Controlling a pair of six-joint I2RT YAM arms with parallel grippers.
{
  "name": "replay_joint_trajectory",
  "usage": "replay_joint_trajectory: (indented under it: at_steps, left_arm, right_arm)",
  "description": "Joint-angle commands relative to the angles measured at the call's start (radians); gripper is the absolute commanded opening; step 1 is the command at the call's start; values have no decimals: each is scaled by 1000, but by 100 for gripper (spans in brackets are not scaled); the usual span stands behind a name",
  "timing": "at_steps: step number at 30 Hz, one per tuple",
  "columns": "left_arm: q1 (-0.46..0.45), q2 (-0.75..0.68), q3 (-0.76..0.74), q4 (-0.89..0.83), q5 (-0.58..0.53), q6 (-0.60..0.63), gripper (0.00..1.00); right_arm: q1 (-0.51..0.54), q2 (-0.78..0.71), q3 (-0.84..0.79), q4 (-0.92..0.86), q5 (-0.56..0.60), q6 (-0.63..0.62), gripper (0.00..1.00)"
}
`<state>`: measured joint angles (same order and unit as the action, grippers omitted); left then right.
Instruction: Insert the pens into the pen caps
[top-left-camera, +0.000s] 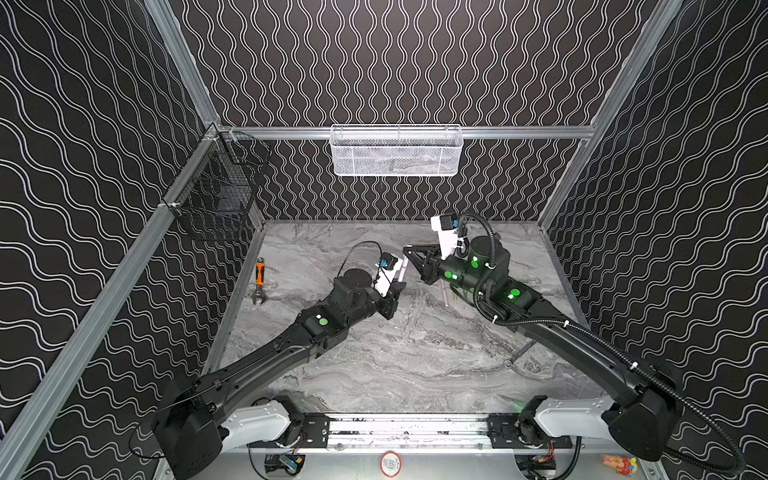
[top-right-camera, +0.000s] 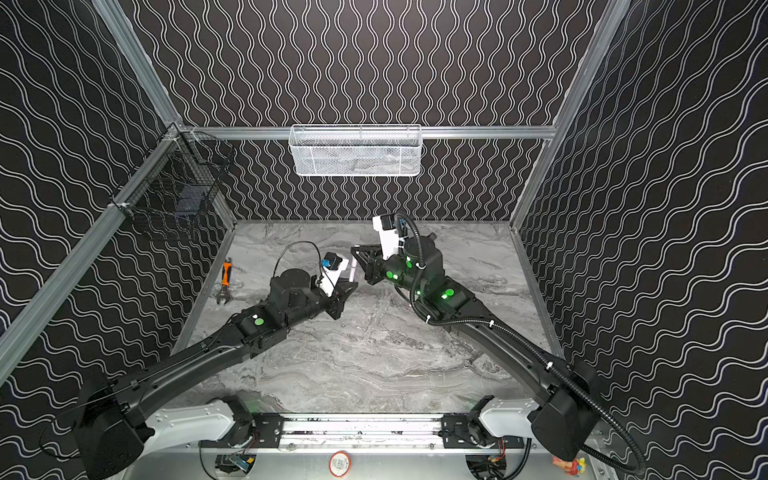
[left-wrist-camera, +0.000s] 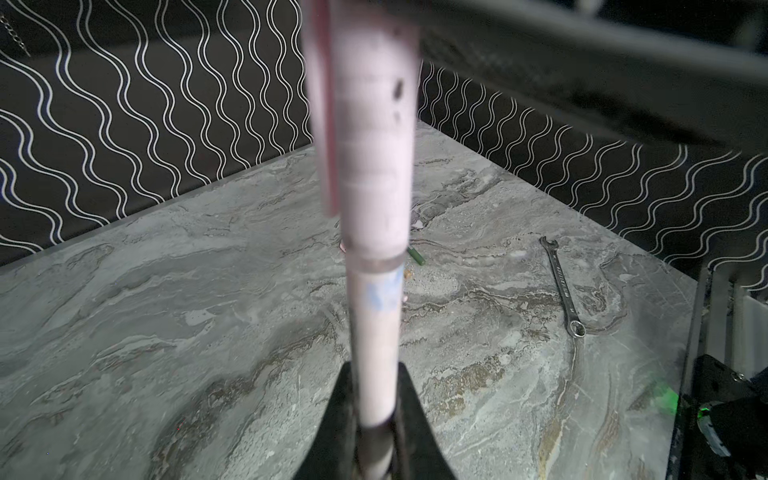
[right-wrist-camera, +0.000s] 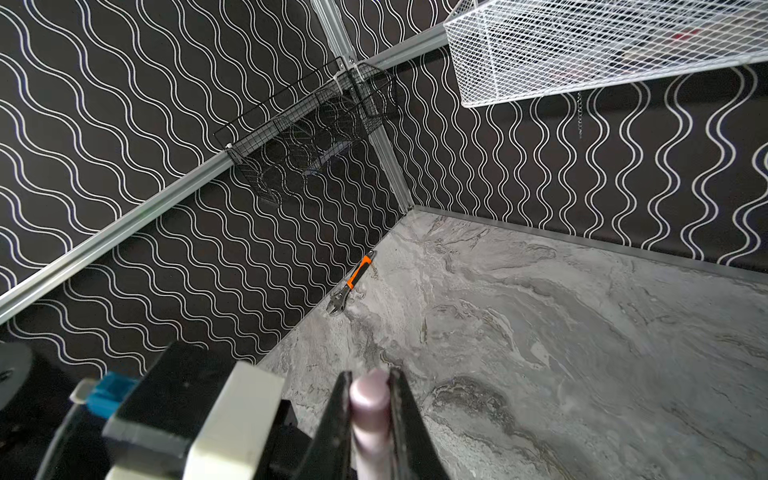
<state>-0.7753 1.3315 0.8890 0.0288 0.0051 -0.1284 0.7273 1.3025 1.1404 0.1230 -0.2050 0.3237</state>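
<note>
Your left fingers (left-wrist-camera: 332, 415) clamp pink pen (left-wrist-camera: 376, 340); right fingers (right-wrist-camera: 338, 415) clamp pink cap (left-wrist-camera: 374, 145). Cap lies end-on along pen's long axis, ends touching; press straight along it.

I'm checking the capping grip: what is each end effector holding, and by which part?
The left end effector pinches the pale pink pen by its rear barrel; the right end effector clamps the pale pink cap near its closed end.
</note>
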Motion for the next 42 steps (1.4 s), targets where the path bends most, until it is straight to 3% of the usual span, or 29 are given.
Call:
replay_joint_trajectory:
  at_steps: [1,19,31,36,42]
  left_arm:
    - [3,8,15,85,-35,-16,0]
    - [14,27,163,127,-64,49,0]
    - [14,80,268,124,-33,61,0]
    - [14,73,191,141,69,27,0]
    - [14,58,119,151,176,3,0]
  right_arm:
    - [18,1,-21,-26,-73,14,8]
    - [25,-43,-106,-54,-85,8,1]
    - [25,-51,-165,-51,-93,33,2]
    - [25,-83,-91,-67,-21,32,11]
    - [23,-117,24,-122,117,-16,40]
